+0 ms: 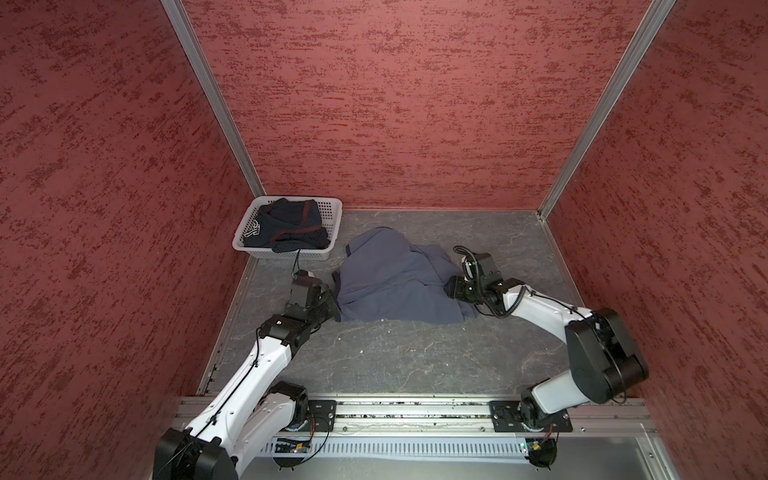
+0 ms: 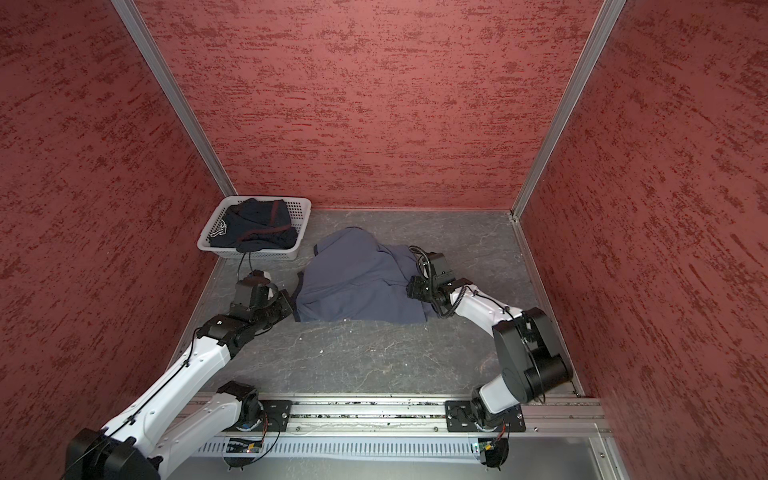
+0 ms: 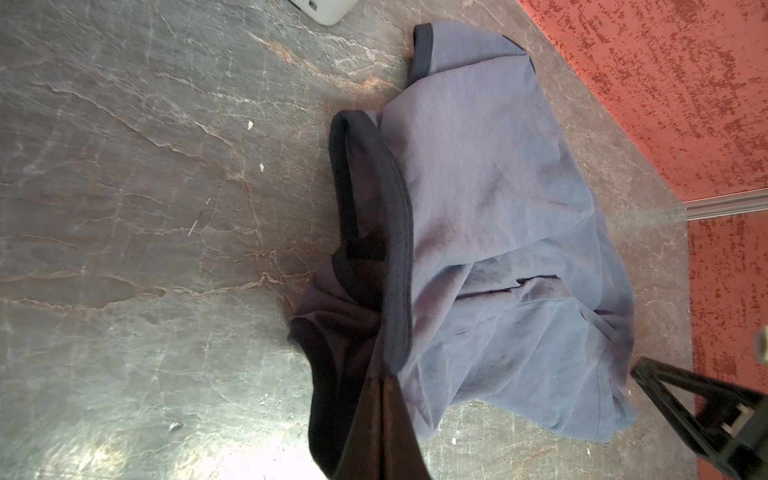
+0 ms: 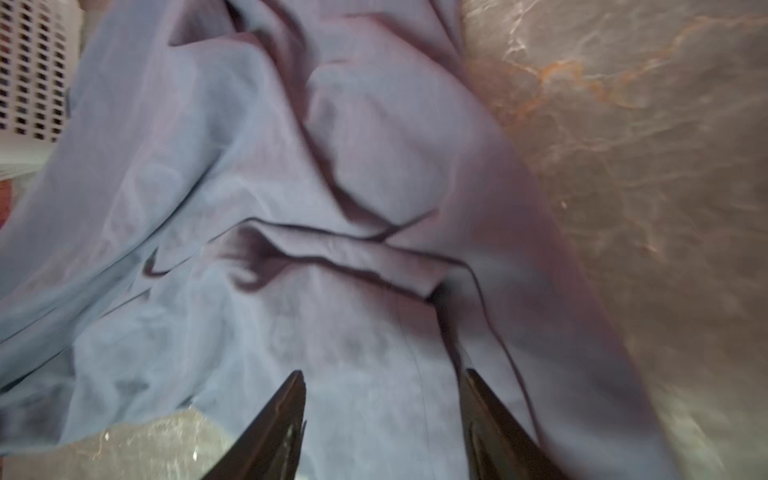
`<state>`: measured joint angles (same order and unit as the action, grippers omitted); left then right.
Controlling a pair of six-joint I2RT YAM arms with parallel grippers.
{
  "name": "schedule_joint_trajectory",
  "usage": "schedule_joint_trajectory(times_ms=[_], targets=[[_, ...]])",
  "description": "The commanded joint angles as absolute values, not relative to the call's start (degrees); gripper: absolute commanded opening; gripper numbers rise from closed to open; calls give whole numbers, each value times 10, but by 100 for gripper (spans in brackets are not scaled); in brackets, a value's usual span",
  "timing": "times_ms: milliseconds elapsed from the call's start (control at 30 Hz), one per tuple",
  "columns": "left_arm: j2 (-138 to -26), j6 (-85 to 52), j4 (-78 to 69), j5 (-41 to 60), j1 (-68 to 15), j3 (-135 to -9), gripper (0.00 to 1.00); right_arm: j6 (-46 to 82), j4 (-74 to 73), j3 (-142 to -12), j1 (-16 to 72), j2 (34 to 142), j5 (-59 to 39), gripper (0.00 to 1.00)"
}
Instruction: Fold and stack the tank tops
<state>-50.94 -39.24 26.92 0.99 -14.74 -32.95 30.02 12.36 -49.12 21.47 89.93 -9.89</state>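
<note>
1. Currently: left gripper [image 3: 384, 399] is clamped tight on the dark-trimmed edge of the blue top [image 1: 395, 282]. Cloth bunches into the pinch.
2. Right gripper [image 4: 383, 374]: jaws apart, tips low over the wrinkled right-hand part of the same top. Nothing pinched that I can see.
3. Blue top lies crumpled on the table [image 1: 395, 361], mid-workspace, between the two grippers and just beside the basket [image 1: 253, 251]. Not flat, not folded.
4. Navy top [image 1: 286, 228] sits heaped in the basket, with a bit draped over the front wall.
5. Step, as judged: spreading the blue top ahead of its first fold. Task looks early, no stack begun.
6. Next move calls for the right jaws to close on an edge opposite the left pinch. Both then draw apart to take out the wrinkles. Risk: catching several layers at once.
7. Pose: left arm [image 1: 266, 353] reaches forward and low, wrist near the table at the top's left edge. Right arm [image 1: 540, 307] has its elbow high, forearm angled inward and down to the top's right side.
</note>
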Motion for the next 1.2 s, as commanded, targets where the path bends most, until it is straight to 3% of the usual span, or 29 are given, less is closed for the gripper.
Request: schedule_joint_trajectory(times_ms=[0, 200, 667, 800, 1067, 1167], targets=[[-504, -398, 261, 18, -143, -317, 0, 289, 109, -518, 212, 931, -112, 63], [-512, -398, 251, 22, -141, -309, 0, 284, 105, -524, 219, 961, -126, 62], [-542, -398, 243, 21, -128, -307, 0, 274, 84, -429, 273, 885, -150, 12], [-541, -399, 240, 24, -125, -303, 0, 277, 85, -404, 288, 865, -110, 12], [-539, -397, 245, 27, -122, -303, 0, 280, 102, -416, 288, 836, -47, 22], [-532, -396, 252, 25, -120, -301, 0, 285, 105, -425, 286, 803, -48, 35]])
